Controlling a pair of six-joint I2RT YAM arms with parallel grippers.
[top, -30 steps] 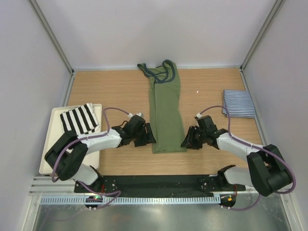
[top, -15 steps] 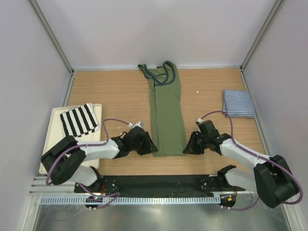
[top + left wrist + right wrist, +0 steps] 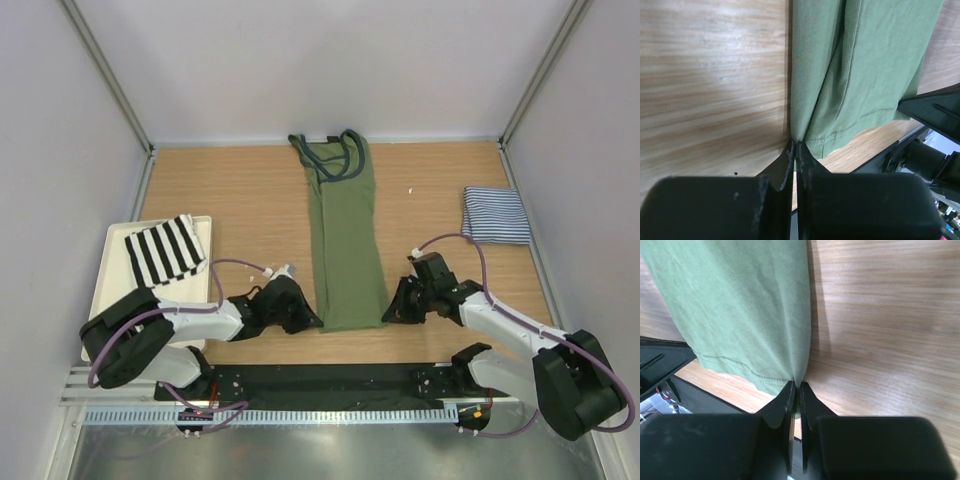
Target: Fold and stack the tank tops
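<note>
Pinching the near hem corners of the olive tank top (image 3: 345, 240), left pincer (image 3: 795, 146) and right pincer (image 3: 795, 386), both clenched.

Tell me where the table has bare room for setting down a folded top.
Bare wood lies between the white tray and the olive tank top, and between that top and the folded striped top. The near edge is crowded: both arms' jaws pinch the olive hem corners there.
</note>
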